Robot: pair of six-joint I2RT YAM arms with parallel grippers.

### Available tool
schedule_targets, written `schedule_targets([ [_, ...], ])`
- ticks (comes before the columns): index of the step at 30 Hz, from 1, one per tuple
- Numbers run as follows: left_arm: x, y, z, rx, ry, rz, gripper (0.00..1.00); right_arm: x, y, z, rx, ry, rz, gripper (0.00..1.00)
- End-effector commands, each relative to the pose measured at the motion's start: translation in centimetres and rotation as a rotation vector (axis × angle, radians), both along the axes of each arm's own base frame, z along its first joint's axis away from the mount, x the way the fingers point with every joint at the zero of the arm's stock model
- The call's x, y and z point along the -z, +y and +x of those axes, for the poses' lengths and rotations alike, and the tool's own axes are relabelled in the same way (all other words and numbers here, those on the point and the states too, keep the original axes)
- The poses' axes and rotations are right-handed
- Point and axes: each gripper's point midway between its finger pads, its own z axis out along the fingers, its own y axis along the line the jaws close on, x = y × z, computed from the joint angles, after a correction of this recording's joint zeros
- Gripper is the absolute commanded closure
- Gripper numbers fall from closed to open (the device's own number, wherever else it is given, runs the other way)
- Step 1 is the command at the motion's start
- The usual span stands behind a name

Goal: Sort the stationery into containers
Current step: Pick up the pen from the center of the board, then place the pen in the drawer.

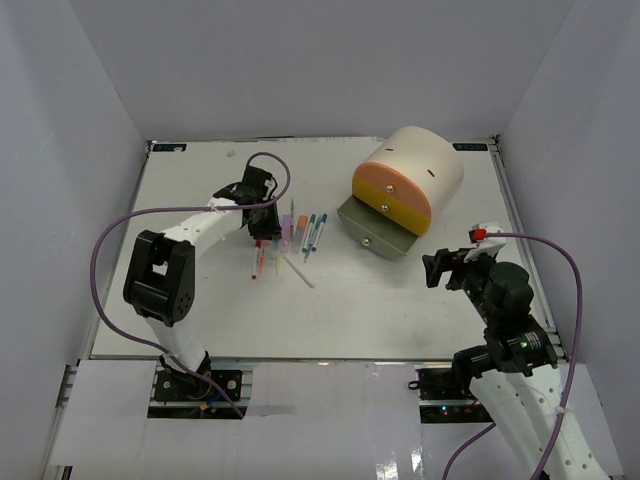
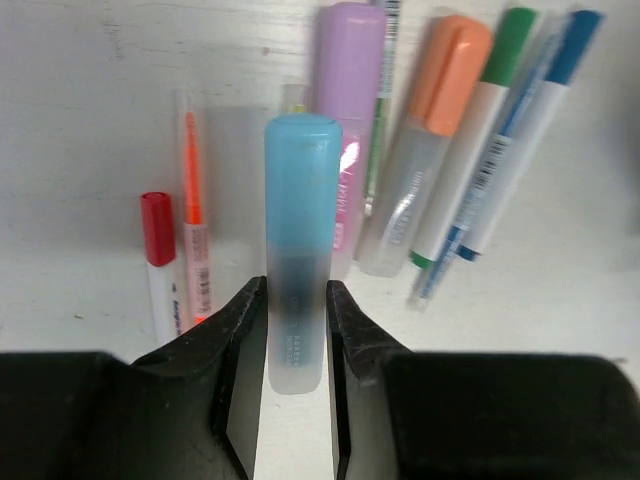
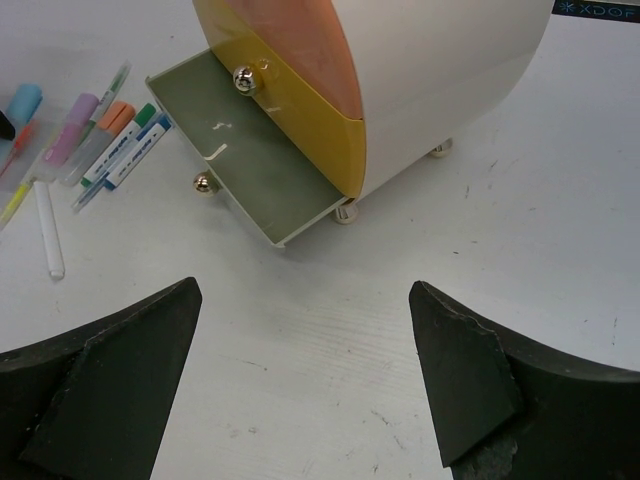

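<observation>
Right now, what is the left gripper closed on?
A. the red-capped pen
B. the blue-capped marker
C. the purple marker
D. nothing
B: the left wrist view shows the left gripper pressed against both sides of the blue-capped marker, while the purple marker and the red-capped pen lie outside its grip.
</observation>
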Motion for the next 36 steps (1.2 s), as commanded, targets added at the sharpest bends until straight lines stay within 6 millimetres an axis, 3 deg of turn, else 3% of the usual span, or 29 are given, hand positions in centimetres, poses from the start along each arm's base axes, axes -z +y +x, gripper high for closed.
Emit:
schedule_targets([
  [1,-5.8,-2.3,0.6,-0.006,-0.088,-0.164,0.89,-0.9,0.0,0.3,0.007,-0.051,0.009,0.09],
  [8,-12.3,-8.7,-1.1,-0.041,-0.144,-0.477,0.9,-1.1,-0.4,0.3,0.03,-0.075,0.024,0.09],
  [13,-15.0,-14.3,-2.7,-0.05,-0.151,-0.651,0.9,-1.5,-0.6,0.2,0.04,-0.089,0.032,0.09],
  [16,-15.1,-17.2,-3.3,-0.082,-0.125,-0.724,0.9,-1.7,-0.6,0.2,0.043,-0.094,0.035,0.1],
  [22,-15.1,-21.6,-2.7,-0.17,-0.118,-0.809,0.89,-2.0,-0.7,-0.1,0.047,-0.111,0.043,0.1],
  [26,-15.0,-23.0,-1.9,-0.245,-0.119,-0.853,0.87,-2.0,-0.7,-0.2,0.046,-0.116,0.047,0.1],
  [36,-14.5,-23.4,0.7,-0.42,-0.239,-0.884,0.85,-2.2,-0.8,-0.4,0.048,-0.141,0.062,0.1],
])
